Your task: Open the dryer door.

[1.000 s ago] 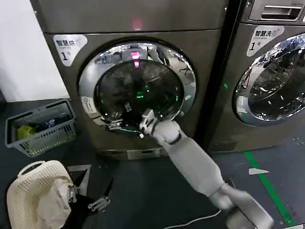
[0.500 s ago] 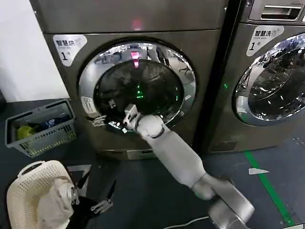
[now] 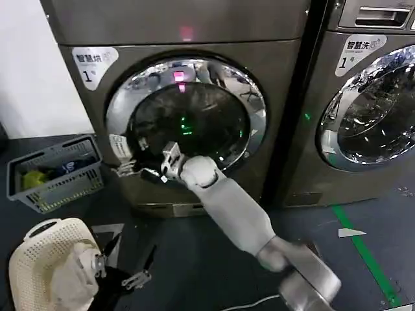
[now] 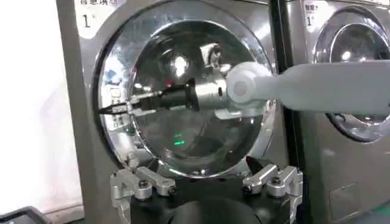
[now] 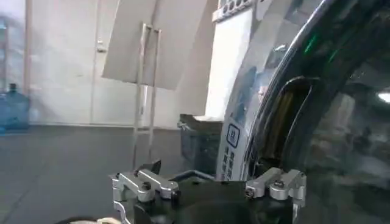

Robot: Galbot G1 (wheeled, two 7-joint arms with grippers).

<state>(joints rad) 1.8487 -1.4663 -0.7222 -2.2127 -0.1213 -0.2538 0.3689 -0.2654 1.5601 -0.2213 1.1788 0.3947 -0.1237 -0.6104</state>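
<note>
On the dark floor, the right gripper [image 3: 139, 170] has swept across the big grey-bronze dryer's [image 3: 285, 97] chrome-rimmed round glass door [image 3: 188, 116] to its handle edge, fingers parted, empty; door slightly ajar.

The dark floor [image 3: 194, 253] carries the dryer [image 3: 272, 78], which stands at the back against a second front-loading machine [image 3: 369, 175] on its right. Left of the dryer, near the white wall, a grey slatted basket [image 3: 55, 172] sits on the floor with coloured items inside, and nearer the camera stands a cream perforated basket [image 3: 39, 259]. A green tape line [image 3: 366, 253] runs along the floor on the right, with a white arrow mark [image 3: 350, 232] just beside it.
</note>
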